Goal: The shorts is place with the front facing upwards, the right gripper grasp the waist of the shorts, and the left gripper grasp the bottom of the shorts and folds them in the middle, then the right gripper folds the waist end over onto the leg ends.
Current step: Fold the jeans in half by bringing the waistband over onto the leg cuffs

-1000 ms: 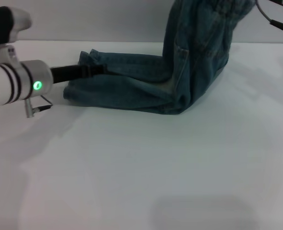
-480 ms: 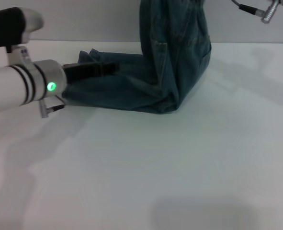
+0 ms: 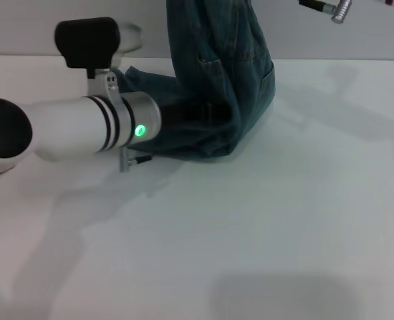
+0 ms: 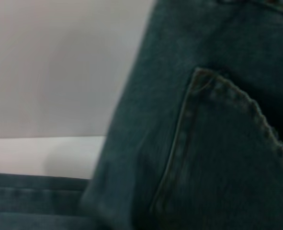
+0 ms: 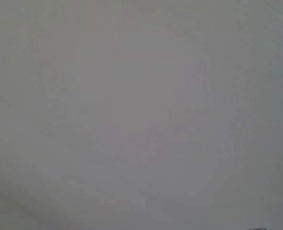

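Note:
The blue-green denim shorts (image 3: 217,73) lie folded lengthwise on the white table (image 3: 250,233). Their upper half is lifted and hangs from above the head view's top edge, so the waist is out of view. The leg ends (image 3: 131,75) rest flat at the back left, partly hidden by my left arm (image 3: 83,127). My left gripper (image 3: 207,112) reaches low over the flat legs, up against the hanging denim near the bend. The left wrist view shows a stitched pocket (image 4: 218,143) close up. Only cables and a connector of my right arm (image 3: 330,8) show at the top right.
The table (image 4: 36,153) stretches bare in front of and to the right of the shorts. A pale wall runs behind the table's far edge. The right wrist view shows only a plain grey surface.
The lifted waist half has swung left over the legs. My left arm has pushed right along the flat legs, from the hems to the bend. The right arm's connector moved left.

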